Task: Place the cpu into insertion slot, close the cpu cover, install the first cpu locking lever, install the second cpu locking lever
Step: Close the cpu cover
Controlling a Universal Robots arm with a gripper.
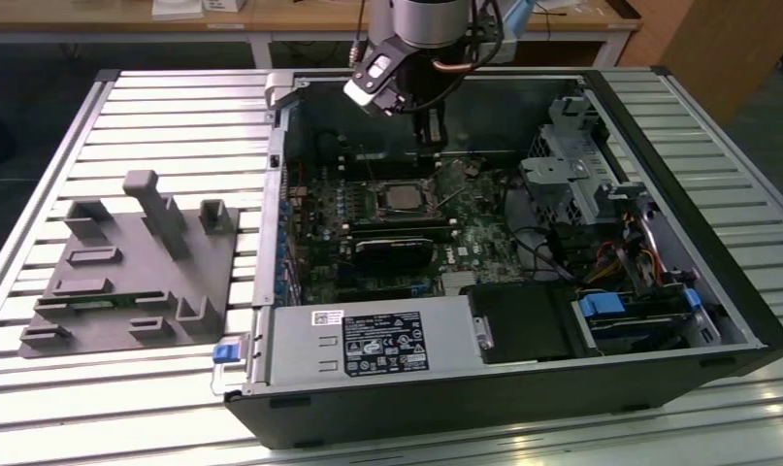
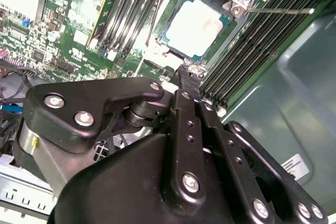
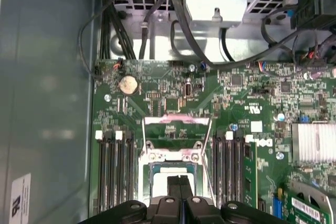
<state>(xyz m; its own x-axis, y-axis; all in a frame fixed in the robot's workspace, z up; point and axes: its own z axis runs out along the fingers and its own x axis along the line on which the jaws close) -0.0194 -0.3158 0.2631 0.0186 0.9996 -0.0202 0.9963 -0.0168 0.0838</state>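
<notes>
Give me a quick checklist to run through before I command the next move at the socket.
1. cpu lying in the insertion slot: ok, it looks flat.
2. cpu cover closed: not ok, it looks swung open, off the socket.
3. Locking lever latched: not ok, it sticks out over the memory slots.
4. Other lever: cannot tell.
5. gripper empty: ok, fingers shut on nothing, above the socket.
</notes>
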